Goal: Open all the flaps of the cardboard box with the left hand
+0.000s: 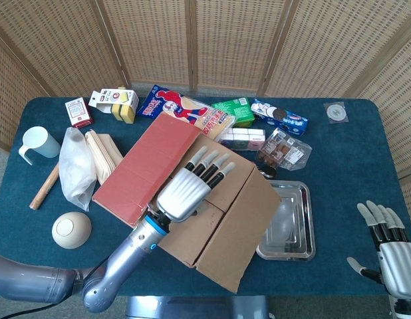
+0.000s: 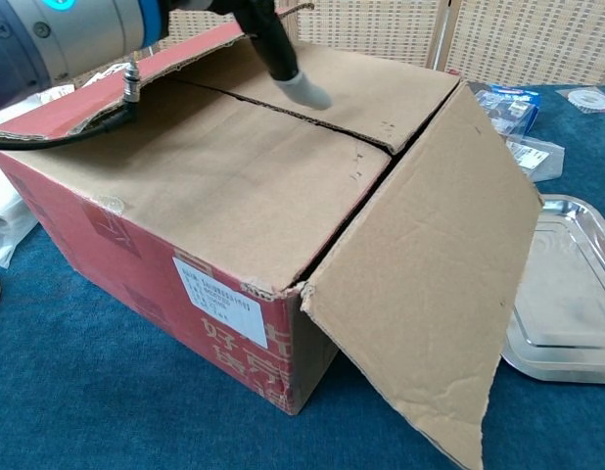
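**Cardboard box, one; hands, two**

Cardboard box: beside steel tray, one flap hanging outward over it. Left hand: above box, fingers extended, empty. Right hand: beyond tray, fingers spread, empty; head view only.

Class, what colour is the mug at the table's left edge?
Pale blue mug, clearest in the head view.

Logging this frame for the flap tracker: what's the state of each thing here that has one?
cardboard box: upright, partly open
right outer flap: folded out, hanging over the tray's edge
left outer flap: folded inward over the box top
inner flaps: closed, flat
left hand: fingers extended over the inner flaps
right hand: open, idle
steel tray: empty
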Robot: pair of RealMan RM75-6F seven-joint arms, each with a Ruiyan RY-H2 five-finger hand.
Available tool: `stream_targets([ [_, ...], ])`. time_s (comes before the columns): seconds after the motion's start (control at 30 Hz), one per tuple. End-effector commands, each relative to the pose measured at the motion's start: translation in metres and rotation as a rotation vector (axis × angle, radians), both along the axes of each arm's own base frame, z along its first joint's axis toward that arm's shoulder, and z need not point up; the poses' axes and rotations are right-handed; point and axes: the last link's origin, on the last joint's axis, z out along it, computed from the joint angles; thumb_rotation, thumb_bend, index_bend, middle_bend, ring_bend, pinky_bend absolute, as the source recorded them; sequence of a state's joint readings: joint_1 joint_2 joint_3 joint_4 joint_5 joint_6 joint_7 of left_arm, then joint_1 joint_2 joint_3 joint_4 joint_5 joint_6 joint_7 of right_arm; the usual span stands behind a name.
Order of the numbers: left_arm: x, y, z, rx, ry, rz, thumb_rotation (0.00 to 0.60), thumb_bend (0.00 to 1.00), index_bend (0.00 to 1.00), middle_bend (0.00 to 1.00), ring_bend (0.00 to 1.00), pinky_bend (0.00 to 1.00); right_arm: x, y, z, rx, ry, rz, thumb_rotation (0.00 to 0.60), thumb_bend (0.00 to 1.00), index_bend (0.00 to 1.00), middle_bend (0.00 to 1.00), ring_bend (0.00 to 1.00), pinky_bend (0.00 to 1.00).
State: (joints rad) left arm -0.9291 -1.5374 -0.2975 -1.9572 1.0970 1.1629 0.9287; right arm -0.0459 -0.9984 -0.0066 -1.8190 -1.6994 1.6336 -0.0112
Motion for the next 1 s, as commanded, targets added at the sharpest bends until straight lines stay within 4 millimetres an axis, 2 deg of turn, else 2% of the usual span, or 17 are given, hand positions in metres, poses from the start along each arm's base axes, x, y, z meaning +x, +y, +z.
stream_targets([
  [0.03, -0.010, 0.005, 0.003, 0.012, 0.061, 0.023, 0.600, 0.00, 0.00, 0.00, 0.00, 0.00, 0.000, -0.001, 0.000, 0.002, 0.001, -0.001, 0.600, 0.00, 0.00, 0.00, 0.00, 0.00],
  [0.4, -0.031, 0.011, 0.022, 0.029, 0.217, 0.176, 0.600, 0.00, 0.00, 0.00, 0.00, 0.00, 0.000, 0.000, -0.002, 0.012, -0.005, 0.000, 0.600, 0.00, 0.00, 0.00, 0.00, 0.00],
  [0.53, -0.031, 0.011, 0.028, 0.026, 0.223, 0.208, 0.600, 0.00, 0.00, 0.00, 0.00, 0.00, 0.001, 0.000, -0.002, 0.014, -0.006, 0.001, 0.600, 0.00, 0.00, 0.00, 0.00, 0.00],
  [0.9, -0.032, 0.015, 0.032, 0.091, 0.288, 0.163, 0.600, 0.00, 0.00, 0.00, 0.00, 0.00, 0.001, 0.000, -0.002, 0.017, -0.012, 0.000, 0.600, 0.00, 0.00, 0.00, 0.00, 0.00],
  [1.0, -0.031, 0.016, 0.040, 0.122, 0.294, 0.159, 0.600, 0.00, 0.00, 0.00, 0.00, 0.00, 0.001, 0.000, -0.001, 0.016, -0.015, 0.000, 0.600, 0.00, 0.00, 0.00, 0.00, 0.00],
])
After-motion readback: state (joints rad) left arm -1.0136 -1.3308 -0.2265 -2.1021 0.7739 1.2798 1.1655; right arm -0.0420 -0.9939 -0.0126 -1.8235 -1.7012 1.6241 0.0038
